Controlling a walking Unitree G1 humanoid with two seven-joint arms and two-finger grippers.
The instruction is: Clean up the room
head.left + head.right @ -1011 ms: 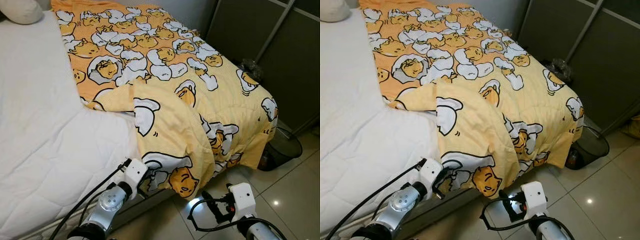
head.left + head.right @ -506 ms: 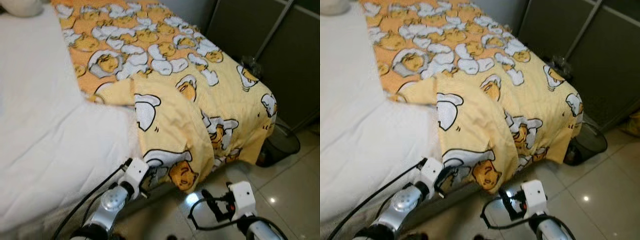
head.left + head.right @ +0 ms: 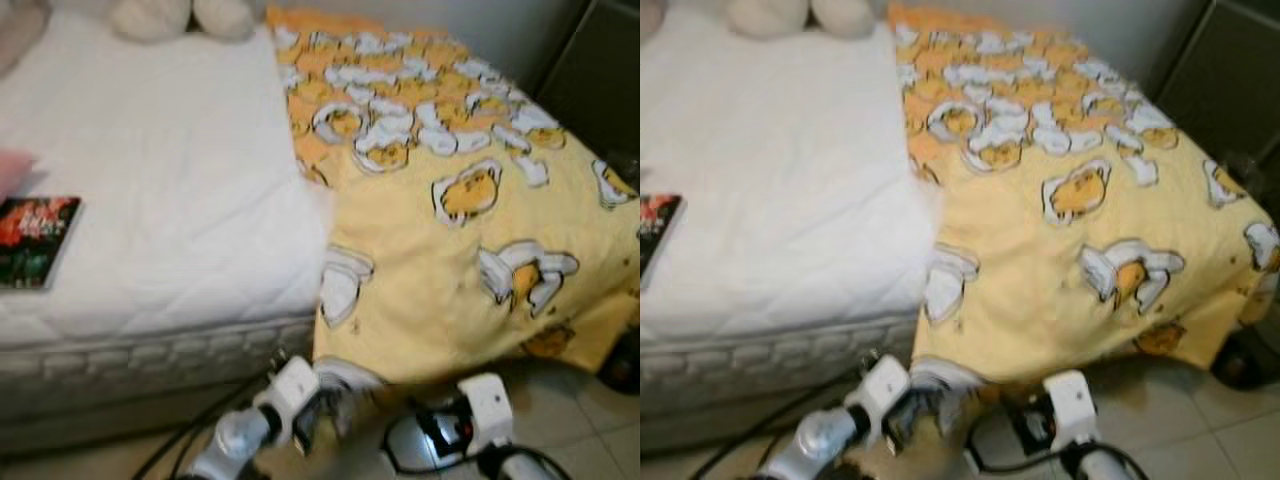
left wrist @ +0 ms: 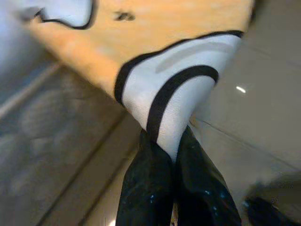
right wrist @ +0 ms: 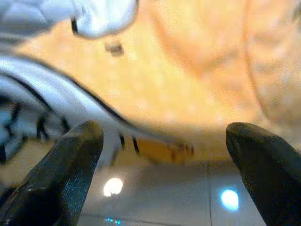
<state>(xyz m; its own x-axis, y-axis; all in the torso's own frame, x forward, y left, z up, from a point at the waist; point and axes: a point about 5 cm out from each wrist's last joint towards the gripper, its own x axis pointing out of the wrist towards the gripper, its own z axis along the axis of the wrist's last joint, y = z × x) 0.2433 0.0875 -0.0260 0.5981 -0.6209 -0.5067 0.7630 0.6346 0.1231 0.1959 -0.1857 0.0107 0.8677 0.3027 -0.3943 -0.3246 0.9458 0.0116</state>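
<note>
The left arm reaches forward and up from about 7 o'clock in the head views, silver joint low, white wrist block above it. The left tool (image 4: 169, 155) has its two black fingers (image 4: 143, 188) pressed together, pinching the blanket corner (image 4: 174, 94). The right arm comes in from 5 o'clock, white wrist block up. The right tool (image 5: 164, 155) has its fingers (image 5: 70, 165) spread wide apart, holding nothing.

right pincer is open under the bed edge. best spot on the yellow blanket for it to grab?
Probably the hanging hem of the yellow egg-print blanket, where it drapes past the white mattress toward the tiled floor. It hangs free there, so a finger fits each side. Come from below and in front. The right pincer is open facing it; the left pincer is shut on a corner.
</note>
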